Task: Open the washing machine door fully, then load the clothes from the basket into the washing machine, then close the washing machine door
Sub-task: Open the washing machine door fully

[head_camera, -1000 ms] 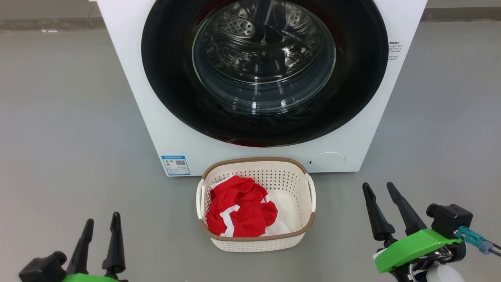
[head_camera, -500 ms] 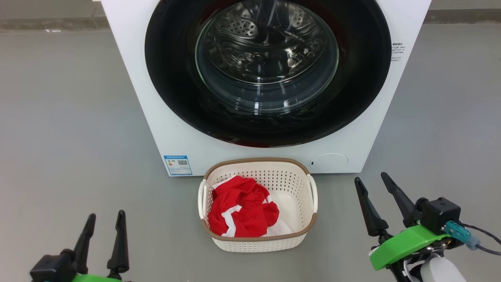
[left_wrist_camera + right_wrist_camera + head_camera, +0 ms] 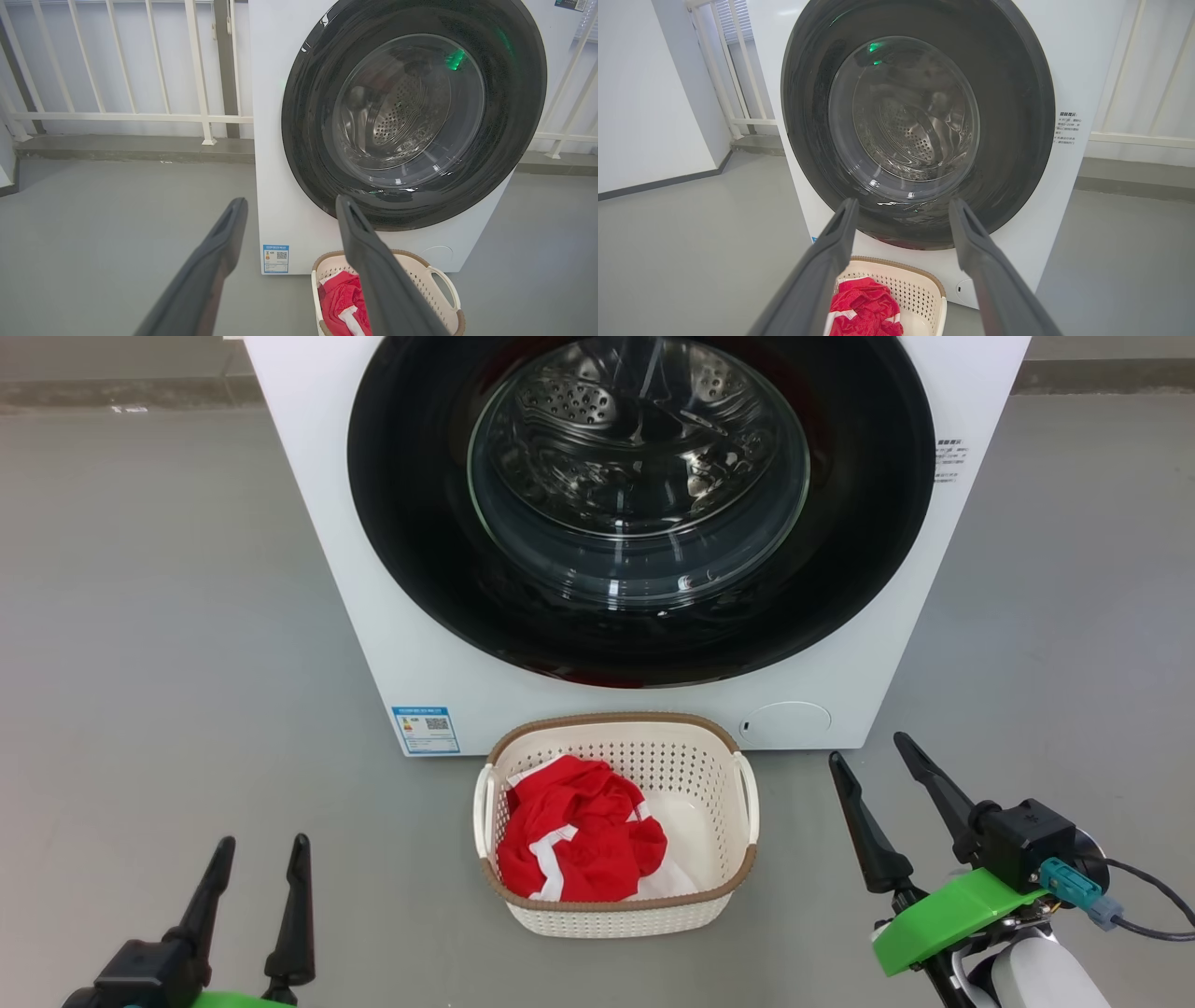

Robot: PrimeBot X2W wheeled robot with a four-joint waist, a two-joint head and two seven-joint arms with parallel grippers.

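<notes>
Door: shut flush on the washer, steel drum visible through its glass.
Grippers: left gripper and right gripper both spread wide and empty, low on either side of the basket.
Clothes: red-and-white heap in the basket's left half, on the floor just before the washer.
Step in hand: opening the door, apparently not yet begun.
Doing it well: no handle can be made out. Probably hook a finger behind the rim on the latch side, then swing the door wide without clipping the basket.
Door to grippers: above and ahead, well apart, with the right gripper nearer.
</notes>
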